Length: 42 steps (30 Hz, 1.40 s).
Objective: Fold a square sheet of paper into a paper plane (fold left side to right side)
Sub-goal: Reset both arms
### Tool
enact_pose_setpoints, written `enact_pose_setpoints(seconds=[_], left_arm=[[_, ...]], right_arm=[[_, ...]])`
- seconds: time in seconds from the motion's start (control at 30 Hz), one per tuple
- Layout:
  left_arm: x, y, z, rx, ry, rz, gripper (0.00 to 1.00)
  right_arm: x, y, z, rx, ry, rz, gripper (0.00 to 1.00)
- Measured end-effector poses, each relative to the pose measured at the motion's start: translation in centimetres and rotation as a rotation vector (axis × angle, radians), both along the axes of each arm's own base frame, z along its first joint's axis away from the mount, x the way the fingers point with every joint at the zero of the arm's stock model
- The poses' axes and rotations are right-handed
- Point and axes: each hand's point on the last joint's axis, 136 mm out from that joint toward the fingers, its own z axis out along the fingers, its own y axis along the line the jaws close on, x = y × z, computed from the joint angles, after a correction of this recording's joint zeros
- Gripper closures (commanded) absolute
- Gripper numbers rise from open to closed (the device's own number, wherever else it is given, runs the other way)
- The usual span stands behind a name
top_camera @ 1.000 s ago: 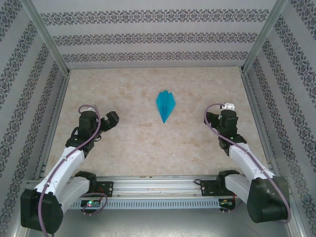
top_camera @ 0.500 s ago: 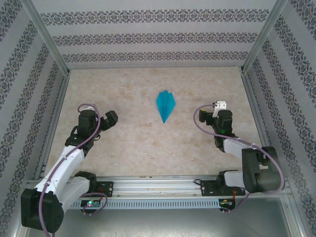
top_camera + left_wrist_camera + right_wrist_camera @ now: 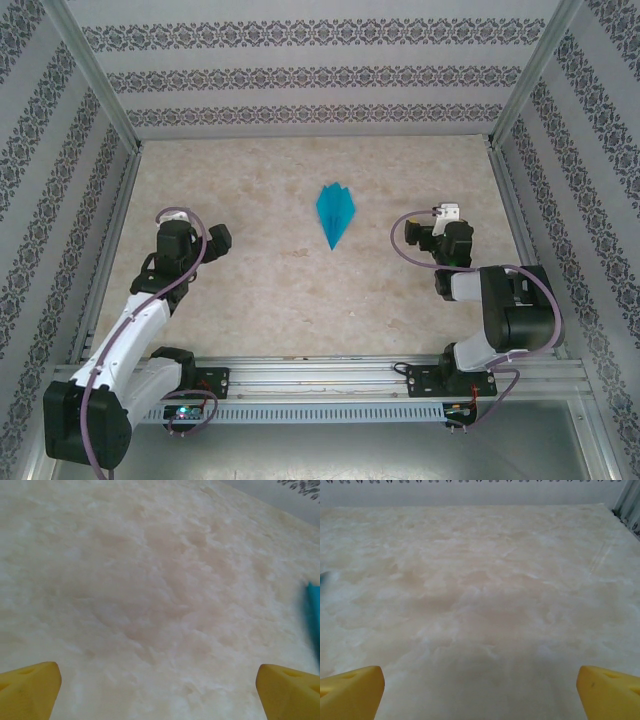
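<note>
The square sheet of paper lies folded as a turquoise paper plane (image 3: 335, 212), a pointed dart with its tip toward the arms, flat on the table's middle. Its edge shows as a blue strip (image 3: 313, 617) in the left wrist view and a faint sliver (image 3: 323, 577) in the right wrist view. My left gripper (image 3: 216, 241) (image 3: 159, 682) hovers well to the plane's left, open and holding nothing. My right gripper (image 3: 432, 238) (image 3: 480, 682) is off to the plane's right, open and holding nothing. Yellow fingertips (image 3: 30, 687) (image 3: 610, 690) stand wide apart.
The beige marbled table (image 3: 300, 290) is fenced by patterned walls (image 3: 310, 75) at the back and both sides, with metal posts at the corners. A rail (image 3: 320, 375) carries both arm bases at the near edge.
The right arm has folded back, its elbow swinging up over its base while its gripper stayed nearly in place. The left gripper has drawn back slightly. The plane has not moved.
</note>
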Motion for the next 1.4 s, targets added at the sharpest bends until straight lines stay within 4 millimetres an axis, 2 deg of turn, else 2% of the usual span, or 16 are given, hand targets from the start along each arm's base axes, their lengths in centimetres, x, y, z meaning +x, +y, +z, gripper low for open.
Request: enact_pose_setpoints(seconds=[0.13,0.2,0.37,0.47,0.57,0.8,0.93,1.07,1.23,1.4], left_arm=[[1.1,1.3,0.4,0.121,-0.05,0.013,0.0],[1.5,2.0,0.0,0.184,-0.063,0.027,0.0],[1.7,3.5,-3.0,0.322,-0.054,0.043,0.0],[1.6,3.7,-5.1,0.356,-0.046,0.032,0.0],[2.2,3.6,-6.4,0.356,-0.057,0.009,0.0],[4.9,1.7,-7.2,0.345,-0.117,-0.115,0.0],[6.3,1.0,-6.5,0.345,-0.169,-0.176,0.0],[7.2,1.6,-6.6,0.324,-0.214,-0.186,0.0],[7.2,2.2,-8.7,0.305,-0.196,-0.187,0.0],[7.8,2.6,-8.0,0.303,-0.213,-0.171,0.0]], right_arm=[[0.0,0.1,0.0,0.001,0.0,0.003,0.02],[0.0,0.1,0.0,0.001,0.0,0.003,0.02],[0.0,0.1,0.0,0.001,0.0,0.003,0.02],[0.0,0.1,0.0,0.001,0.0,0.003,0.02],[0.0,0.1,0.0,0.001,0.0,0.003,0.02],[0.0,0.1,0.0,0.001,0.0,0.003,0.02],[0.0,0.1,0.0,0.001,0.0,0.003,0.02],[0.0,0.1,0.0,0.001,0.0,0.003,0.02],[0.0,0.1,0.0,0.001,0.0,0.003,0.02],[0.0,0.1,0.0,0.001,0.0,0.003,0.02]])
